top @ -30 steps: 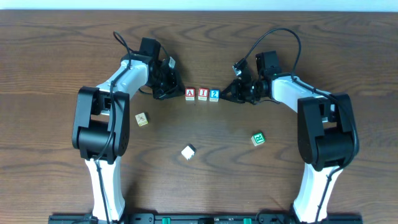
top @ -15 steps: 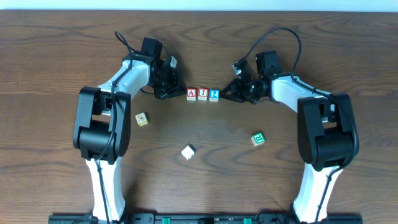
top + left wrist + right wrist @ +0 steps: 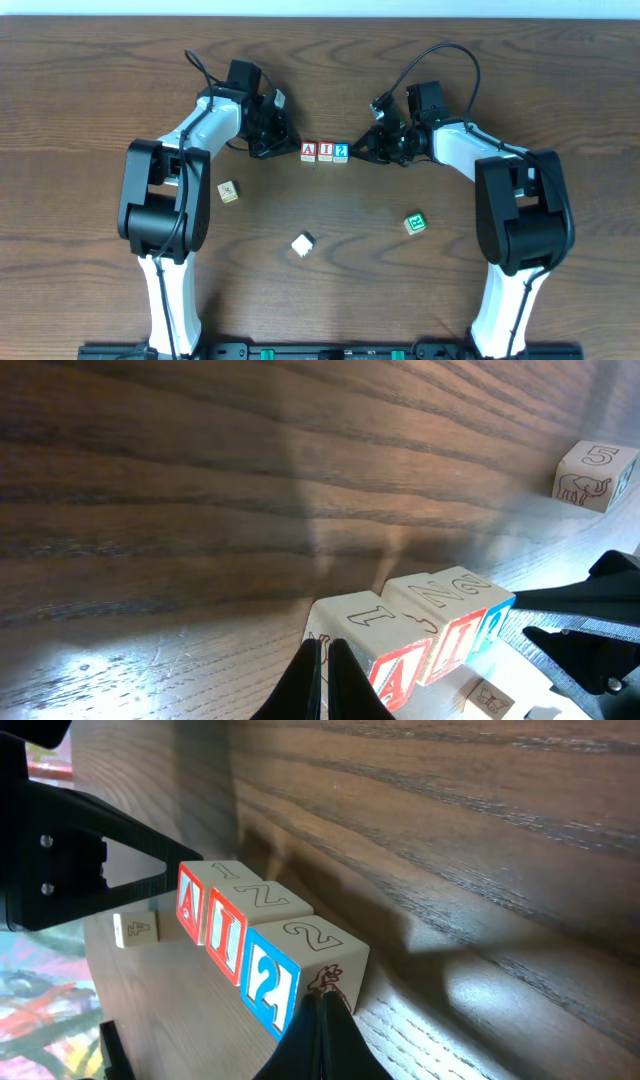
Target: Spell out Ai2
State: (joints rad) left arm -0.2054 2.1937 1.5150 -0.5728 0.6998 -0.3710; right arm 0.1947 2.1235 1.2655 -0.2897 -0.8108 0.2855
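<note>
Three white cubes stand in a row, the last two touching: the red "A" block point(image 3: 308, 151), the red "I" block point(image 3: 325, 151) and the blue "2" block point(image 3: 342, 151). They also show in the left wrist view, A point(image 3: 400, 660), I, 2, and in the right wrist view, A point(image 3: 190, 902), I point(image 3: 226, 933), 2 point(image 3: 268, 982). My left gripper point(image 3: 287, 147) point(image 3: 323, 660) is shut and empty, its tips against the A block's left side. My right gripper point(image 3: 364, 150) point(image 3: 323, 1010) is shut and empty, its tips against the 2 block's right side.
A yellow-marked cube point(image 3: 229, 192) lies front left, a plain white cube point(image 3: 303, 244) in front of the row, a green-marked cube point(image 3: 415, 222) front right. The green-marked cube also shows in the left wrist view point(image 3: 595, 474).
My right gripper has moved slightly left, nudging the 2 block a few pixels toward the I block. My left gripper and the A block barely shifted.
</note>
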